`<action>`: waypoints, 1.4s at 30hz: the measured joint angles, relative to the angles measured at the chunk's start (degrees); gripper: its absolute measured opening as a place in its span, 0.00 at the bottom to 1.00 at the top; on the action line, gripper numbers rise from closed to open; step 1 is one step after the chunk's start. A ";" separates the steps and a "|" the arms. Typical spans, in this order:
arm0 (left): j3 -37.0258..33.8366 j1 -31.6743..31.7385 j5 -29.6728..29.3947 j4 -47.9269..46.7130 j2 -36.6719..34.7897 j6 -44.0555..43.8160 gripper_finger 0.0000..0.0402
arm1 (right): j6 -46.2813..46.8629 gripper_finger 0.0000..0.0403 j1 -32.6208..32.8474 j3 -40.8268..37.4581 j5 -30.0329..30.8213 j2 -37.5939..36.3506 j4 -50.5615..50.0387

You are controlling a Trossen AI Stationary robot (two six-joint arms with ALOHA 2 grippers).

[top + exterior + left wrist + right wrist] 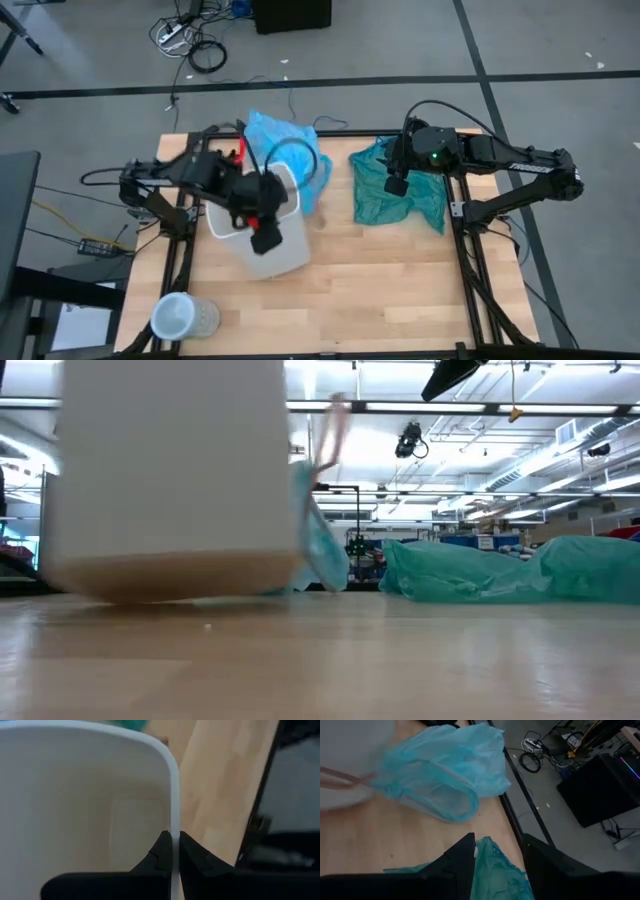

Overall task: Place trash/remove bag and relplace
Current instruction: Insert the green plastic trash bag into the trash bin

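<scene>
Left gripper (171, 851) is pinched shut on the white bin (258, 232) rim, right gripper (497, 851) part-open over the teal bag (398, 192); the thin, slippery sky-blue liner (285, 140) at the bin's twelve o'clock should gather best at its drawstring mouth

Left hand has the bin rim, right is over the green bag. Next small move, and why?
Probably lower the right hand and close on the green bag: its fingers stand open high above the plastic, gripping nothing. The left hand is shut on the white bin's rim.
</scene>
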 joint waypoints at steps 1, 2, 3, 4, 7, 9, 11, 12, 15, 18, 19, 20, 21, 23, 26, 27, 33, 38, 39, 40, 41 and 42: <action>-0.01 -0.85 -0.38 -1.10 0.85 -0.12 0.04 | -0.01 0.37 0.00 0.00 -0.06 0.00 -0.05; -0.07 -1.58 -0.59 -1.71 1.78 -0.29 0.04 | 0.01 0.37 0.00 0.00 -0.14 0.00 -0.03; -0.29 -2.30 -1.27 -1.84 2.56 -0.48 0.04 | 0.01 0.37 0.00 0.00 -0.14 0.00 0.02; -0.35 -2.98 -2.04 -1.70 3.51 -0.52 0.04 | 0.01 0.37 0.00 0.00 -0.19 0.00 -0.02; -0.32 -4.40 -3.64 -0.94 6.30 -0.63 0.04 | -0.03 0.37 -0.03 0.00 -0.19 0.00 0.00; -0.17 -5.35 -3.72 -0.53 7.32 -0.68 0.05 | -0.09 0.36 -0.36 0.00 -0.22 0.00 -0.02; -0.11 -6.12 -3.30 1.77 8.30 -0.67 0.07 | -0.08 0.36 -0.80 0.00 -0.21 0.00 0.02; -0.05 -6.48 -2.76 3.17 8.50 -0.50 0.07 | -0.10 0.36 -1.03 0.00 -0.19 0.00 0.00; 1.62 -6.95 -0.78 4.09 8.98 0.84 0.06 | -0.10 0.36 -1.85 0.00 -0.19 0.00 0.04; 5.98 -7.30 -0.57 5.94 8.94 0.41 0.04 | -0.05 0.36 -2.30 0.00 -0.21 0.00 0.10; 7.65 -7.49 -0.55 5.88 8.79 0.38 0.04 | -0.07 0.36 -2.46 0.00 -0.21 0.00 0.23; 9.42 -7.57 -0.20 5.25 8.76 0.76 0.04 | -0.07 0.36 -2.64 0.00 -0.19 0.00 0.37; 10.83 -7.65 -0.26 5.07 8.76 1.18 0.04 | -0.07 0.36 -2.82 0.00 -0.20 0.00 0.61; 12.44 -7.57 -2.18 5.19 8.76 1.65 0.04 | 0.17 0.36 -2.92 0.00 -0.39 0.00 0.86; 12.37 -7.39 -4.88 4.00 8.77 1.96 0.04 | 1.18 0.35 -2.95 0.00 -0.78 0.00 1.24; 12.11 -7.41 -5.35 3.56 8.89 1.95 0.04 | 1.31 0.35 -2.95 0.00 -0.78 0.00 1.26; 11.26 -7.55 -8.26 5.66 10.60 2.57 0.04 | 1.39 0.35 -2.93 0.00 -2.07 0.02 1.32; 11.15 -8.24 -9.79 5.10 12.21 5.85 0.04 | 1.55 0.35 -2.93 0.00 -2.18 0.02 1.33; 11.20 -8.39 -10.85 5.59 12.37 6.94 0.04 | 1.56 0.35 -2.93 0.00 -2.20 0.01 1.30; 11.13 -8.44 -11.15 5.31 12.34 7.85 0.04 | 1.56 0.35 -2.93 0.00 -2.19 0.02 1.32; 11.27 -8.31 -11.25 4.65 12.27 8.11 0.04 | 1.55 0.35 -2.93 0.00 -2.19 0.01 1.32; 11.88 -8.11 -11.78 3.70 12.25 8.14 0.04 | 1.56 0.35 -2.93 0.00 -2.20 0.02 1.29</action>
